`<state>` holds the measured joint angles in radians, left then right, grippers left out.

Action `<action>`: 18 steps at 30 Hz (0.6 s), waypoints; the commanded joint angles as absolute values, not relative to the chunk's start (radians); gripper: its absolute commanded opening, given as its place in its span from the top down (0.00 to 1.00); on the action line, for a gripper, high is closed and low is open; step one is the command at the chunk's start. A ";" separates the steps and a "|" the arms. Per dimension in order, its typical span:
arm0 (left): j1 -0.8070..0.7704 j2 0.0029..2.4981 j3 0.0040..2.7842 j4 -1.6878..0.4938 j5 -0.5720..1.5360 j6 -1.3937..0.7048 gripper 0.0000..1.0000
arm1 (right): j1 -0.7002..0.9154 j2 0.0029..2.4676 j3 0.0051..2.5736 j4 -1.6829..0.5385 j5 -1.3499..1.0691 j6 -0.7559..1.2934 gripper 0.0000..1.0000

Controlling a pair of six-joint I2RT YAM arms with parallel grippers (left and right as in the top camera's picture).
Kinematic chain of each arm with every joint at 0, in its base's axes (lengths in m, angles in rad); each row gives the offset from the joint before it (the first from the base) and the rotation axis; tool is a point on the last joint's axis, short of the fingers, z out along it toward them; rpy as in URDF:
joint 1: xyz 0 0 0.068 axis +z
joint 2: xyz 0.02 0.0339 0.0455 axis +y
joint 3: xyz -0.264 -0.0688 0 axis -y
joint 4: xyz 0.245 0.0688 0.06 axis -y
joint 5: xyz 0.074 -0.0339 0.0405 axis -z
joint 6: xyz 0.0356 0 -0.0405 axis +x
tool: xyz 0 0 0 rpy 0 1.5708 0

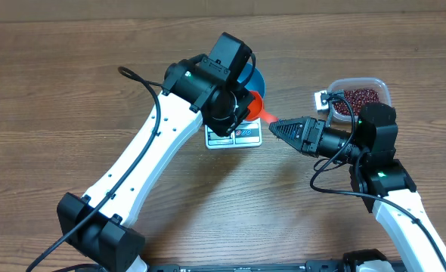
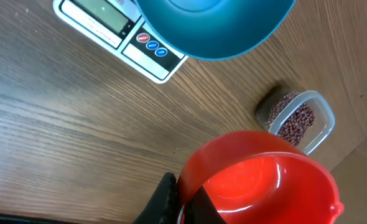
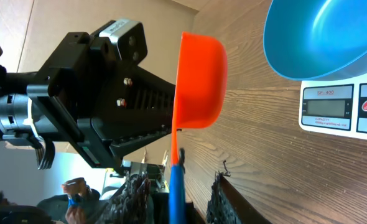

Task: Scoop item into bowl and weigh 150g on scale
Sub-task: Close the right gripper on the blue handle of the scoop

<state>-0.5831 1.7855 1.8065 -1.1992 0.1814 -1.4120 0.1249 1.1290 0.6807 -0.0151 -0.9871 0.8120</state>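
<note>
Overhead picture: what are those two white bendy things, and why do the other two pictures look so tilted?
They are two robot arms working at a wooden table. The overhead picture looks straight down from above. The other two pictures come from little cameras on each arm's wrist, so they look tilted.

On the table is a white scale with a blue bowl on it. There is also a clear tub of small dark red beans.

The left gripper is shut on an empty orange scoop. The right gripper is open. The scoop's handle sits between its fingers, but it is not pinched.
</note>
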 commanded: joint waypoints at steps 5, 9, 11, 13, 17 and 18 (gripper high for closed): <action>-0.609 1.767 1.822 -1.203 0.121 -1.569 0.96 | 0.128 1.129 0.701 0.000 -0.912 0.869 0.65; -0.610 1.767 1.822 -1.203 0.119 -1.606 0.96 | 0.128 1.129 0.701 0.049 -0.890 0.892 0.65; -0.610 1.767 1.822 -1.204 0.113 -1.605 0.96 | 0.128 1.129 0.701 0.089 -0.887 0.903 0.65; -0.610 1.767 1.822 -1.204 0.110 -1.606 0.96 | 0.128 1.129 0.701 0.117 -0.871 0.930 0.65; -0.610 1.767 1.822 -1.203 0.104 -1.618 0.96 | 0.128 1.129 0.701 0.123 -0.865 0.935 0.66; -0.610 1.767 1.822 -1.204 0.103 -1.618 0.96 | 0.128 1.129 0.701 0.118 -0.865 0.935 0.66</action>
